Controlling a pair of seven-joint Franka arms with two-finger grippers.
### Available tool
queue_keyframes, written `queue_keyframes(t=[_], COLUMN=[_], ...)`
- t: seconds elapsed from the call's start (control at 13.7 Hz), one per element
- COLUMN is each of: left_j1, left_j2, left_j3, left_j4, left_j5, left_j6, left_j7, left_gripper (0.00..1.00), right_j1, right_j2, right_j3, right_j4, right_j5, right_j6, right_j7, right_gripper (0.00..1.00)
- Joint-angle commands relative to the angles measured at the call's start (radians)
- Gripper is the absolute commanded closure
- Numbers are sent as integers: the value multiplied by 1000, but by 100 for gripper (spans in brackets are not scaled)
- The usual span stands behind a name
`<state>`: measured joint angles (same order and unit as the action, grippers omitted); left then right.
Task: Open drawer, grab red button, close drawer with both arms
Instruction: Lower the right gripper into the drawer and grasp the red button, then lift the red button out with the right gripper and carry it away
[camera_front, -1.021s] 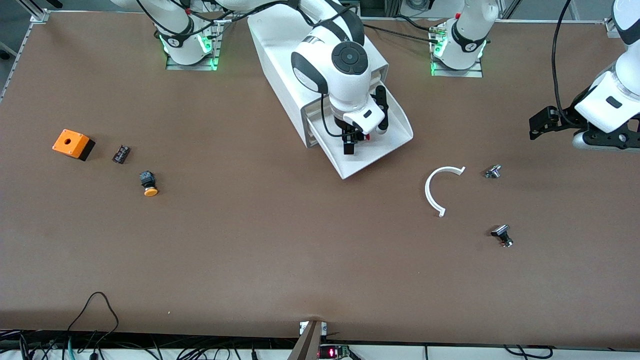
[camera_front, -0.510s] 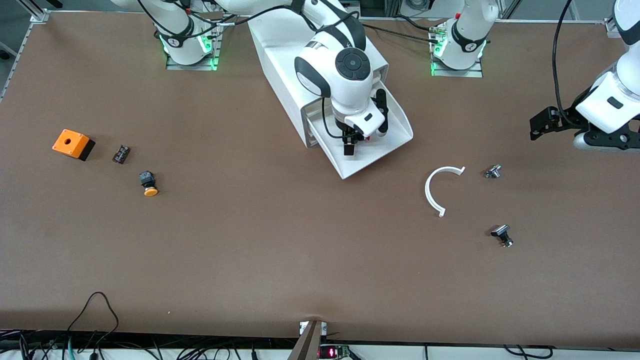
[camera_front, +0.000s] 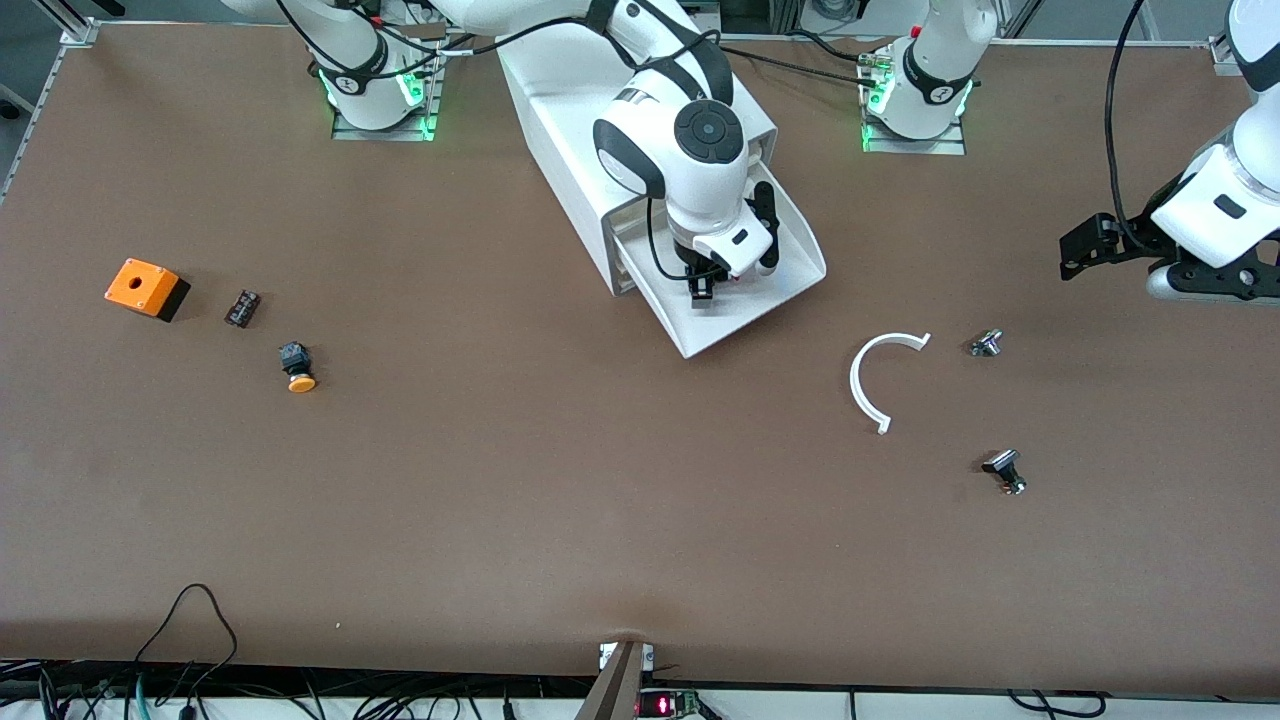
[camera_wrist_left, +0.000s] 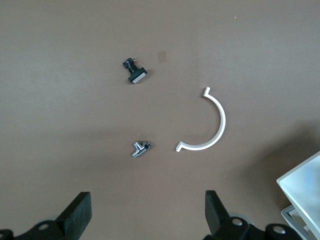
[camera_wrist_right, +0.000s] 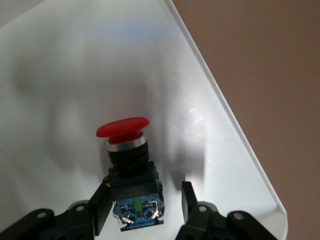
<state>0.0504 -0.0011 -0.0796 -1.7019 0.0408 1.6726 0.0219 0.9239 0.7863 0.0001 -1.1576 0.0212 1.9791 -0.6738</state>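
The white drawer (camera_front: 722, 325) stands pulled out of the white cabinet (camera_front: 560, 120). In it lies the button (camera_wrist_right: 123, 131), red cap and black body. My right gripper (camera_front: 703, 290) is down in the drawer, its jaws (camera_wrist_right: 145, 192) either side of the button's body. One finger (camera_wrist_right: 101, 205) touches the body; a narrow gap shows between the body and the other finger. My left gripper (camera_wrist_left: 146, 212) is open and holds nothing. It hangs over the left arm's end of the table, where the left arm (camera_front: 1215, 200) waits.
A white arc (camera_front: 868, 385), a silver part (camera_front: 986, 343) and a black part (camera_front: 1003, 470) lie toward the left arm's end. An orange box (camera_front: 146, 288), a small black piece (camera_front: 242, 307) and an orange-capped button (camera_front: 298, 367) lie toward the right arm's end.
My right gripper has sunk lower into the drawer and its fingers have drawn in around the button. The left arm has not moved.
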Motion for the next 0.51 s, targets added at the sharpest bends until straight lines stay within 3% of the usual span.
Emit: queue_keyframes(t=[0.0, 0.15, 0.44], left_j1=[-14, -14, -14], left_j2=[21, 21, 23], left_j3=[9, 9, 9], left_j4=[48, 48, 48], left_j5=[28, 28, 30], left_j6=[-33, -33, -33], left_j7=[-14, -14, -14], left_gripper=[0, 0, 0], right_j1=[6, 7, 3], right_j2=[-2, -4, -33], right_j3=[-2, -2, -11], right_j4=[-1, -2, 4], right_j5=[-13, -15, -9], right_j6=[11, 9, -3], right_j7=[-4, 3, 7], right_gripper=[56, 64, 68])
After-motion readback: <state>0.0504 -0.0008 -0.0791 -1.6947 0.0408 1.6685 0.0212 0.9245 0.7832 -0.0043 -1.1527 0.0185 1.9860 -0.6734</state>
